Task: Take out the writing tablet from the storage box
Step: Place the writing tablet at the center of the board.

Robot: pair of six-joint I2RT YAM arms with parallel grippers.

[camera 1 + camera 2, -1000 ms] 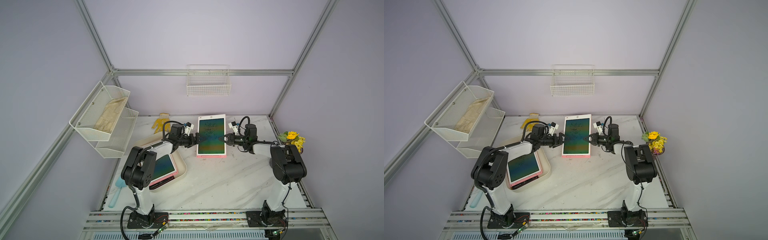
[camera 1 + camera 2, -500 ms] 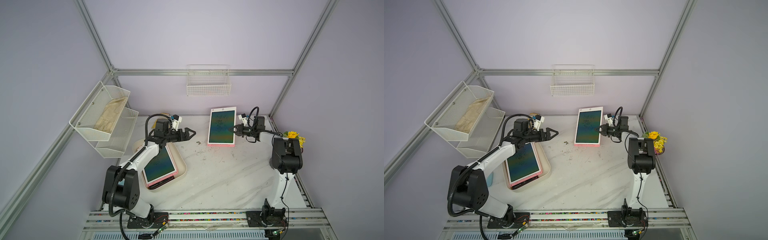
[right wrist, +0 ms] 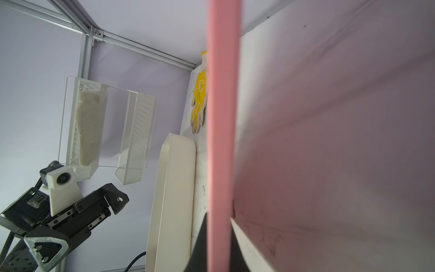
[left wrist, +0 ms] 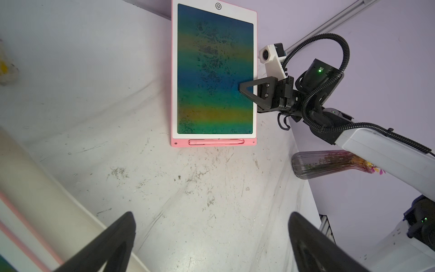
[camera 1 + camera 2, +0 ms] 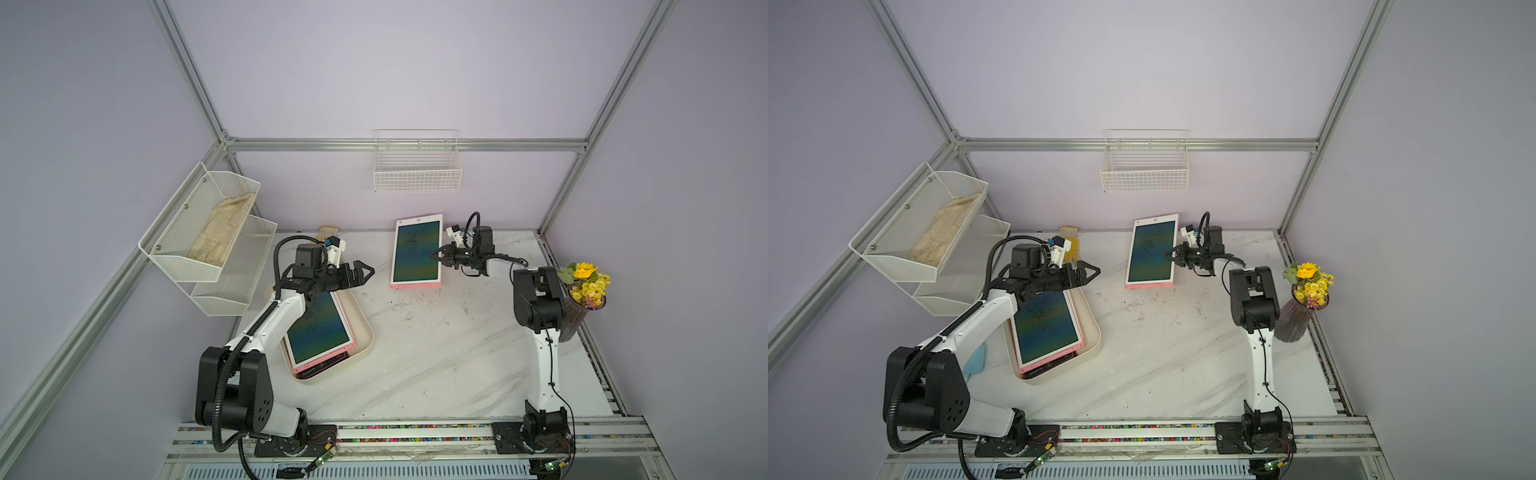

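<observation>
In both top views the right pincer (image 5: 436,256) pinches 1 long edge of the writing tablet (image 5: 417,253), long axis near upright beyond its tips, clear of the storage box (image 5: 368,332). Left wrist view: left pincer (image 4: 210,216) spread, empty; tablet ahead, pink frame, rainbow screen. Right wrist view: pink edge between jaws.

Worktop (image 5: 436,357) centre & front lay bare btwn the arms, w/ a clear lane from box (image 5: 365,332) rim to the upright tablet (image 5: 415,253) at the back. That tablet, pinched at its edge by R tool (image 5: 437,256), blocked back-centre; basket (image 5: 417,174) hung on the wall above it. L tool (image 5: 365,272), jaws wide, & its arm reached over the box's far end, covering part of the stack (image 5: 320,332) inside. Shelf (image 5: 208,241) overhung the left side; vase (image 5: 578,318) crowded the right edge by R arm.
</observation>
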